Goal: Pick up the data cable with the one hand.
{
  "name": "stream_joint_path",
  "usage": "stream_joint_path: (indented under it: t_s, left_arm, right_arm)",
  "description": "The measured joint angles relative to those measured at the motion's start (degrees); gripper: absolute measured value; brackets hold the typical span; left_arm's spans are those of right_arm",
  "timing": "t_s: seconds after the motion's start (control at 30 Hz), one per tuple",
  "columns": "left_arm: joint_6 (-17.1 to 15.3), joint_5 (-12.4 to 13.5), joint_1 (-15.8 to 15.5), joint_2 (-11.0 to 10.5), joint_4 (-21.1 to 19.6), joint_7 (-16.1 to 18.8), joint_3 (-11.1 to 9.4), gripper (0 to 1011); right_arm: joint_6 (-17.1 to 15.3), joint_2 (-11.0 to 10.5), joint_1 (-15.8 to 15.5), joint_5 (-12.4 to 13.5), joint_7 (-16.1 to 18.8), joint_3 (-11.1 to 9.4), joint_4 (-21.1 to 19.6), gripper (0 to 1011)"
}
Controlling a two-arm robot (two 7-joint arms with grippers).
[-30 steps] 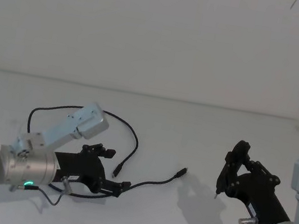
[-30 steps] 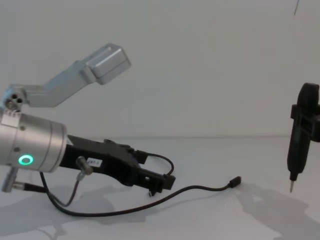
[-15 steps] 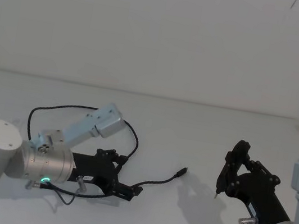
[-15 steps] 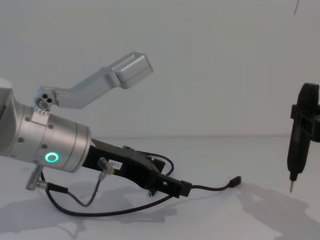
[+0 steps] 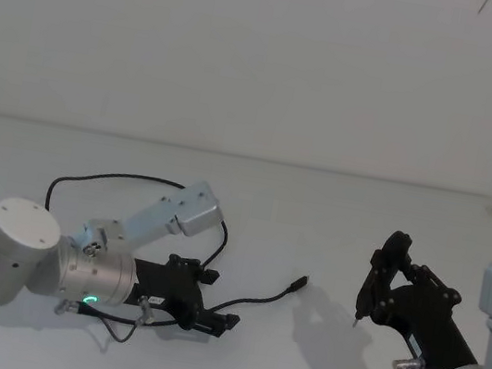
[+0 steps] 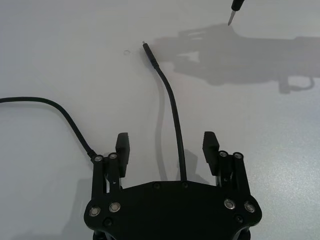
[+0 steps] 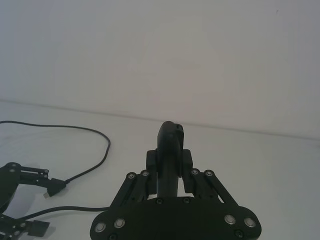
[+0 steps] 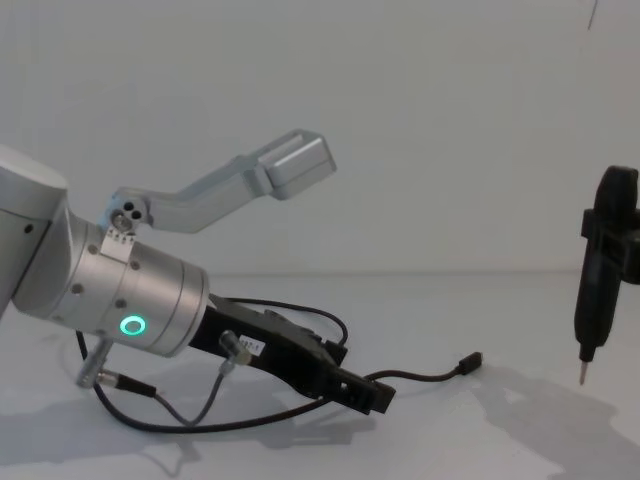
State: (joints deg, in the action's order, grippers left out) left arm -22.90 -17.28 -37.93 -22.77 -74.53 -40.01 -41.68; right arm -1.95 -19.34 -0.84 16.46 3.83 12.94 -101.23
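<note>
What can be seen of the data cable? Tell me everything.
The data cable is long, thin, black and flexible-looking, with a small flat plug at each end. It lies slack on the white table, looping wide beyond the left arm. One stretch runs between the open fingers of the left gripper, not clamped; one plug lies close beside a finger. The right gripper, shut on a pointed tool, stands apart.

No words or numbers can be read anywhere. The only bit of print is a small white label [image 8: 250,347] on the side of the black two-fingered left tool [image 8: 358,382], near the thick silver tube [image 8: 160,290] with the green ring light [image 8: 131,325]. Its marks are too tiny to make out.
</note>
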Motion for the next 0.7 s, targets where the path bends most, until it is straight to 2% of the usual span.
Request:
stream_joint_path:
  t_s: [0.2,0.23,0.33,0.43,0.5,0.6,0.7]
  left_arm:
    - [-0.2,0.2,-0.4,0.3,0.5,0.1,-0.5,753]
    - [-0.3,0.3,-0.5,0.4,0.7,0.1,-0.6,697]
    - [-0.4,0.4,-0.6,0.4,0.8,0.1,-0.7,628]
    - [-0.5,0.4,-0.7,0.6,1.0,0.1,-0.9,516]
    - [-0.5,0.5,-0.8,0.6,1.1,0.2,-0.9,483]
    - [-0.6,0.5,-0.9,0.7,1.2,0.2,-1.0,354]
    - [-0.6,0.5,-0.9,0.7,1.2,0.2,-1.1,280]
  right_arm:
    - [0.0,0.0,0.0,0.0,0.0,0.0,0.0,279]
    - [0.0,0.0,0.0,0.0,0.0,0.0,0.0,279]
    - [0.0,0.0,0.0,0.0,0.0,0.0,0.0,279]
    - [0.0,0.0,0.0,0.0,0.0,0.0,0.0,279]
    - [0.0,0.0,0.0,0.0,0.0,0.0,0.0,279]
    - [0.0,0.0,0.0,0.0,0.0,0.0,0.0,279]
    - [0.0,0.0,0.0,0.0,0.0,0.0,0.0,279]
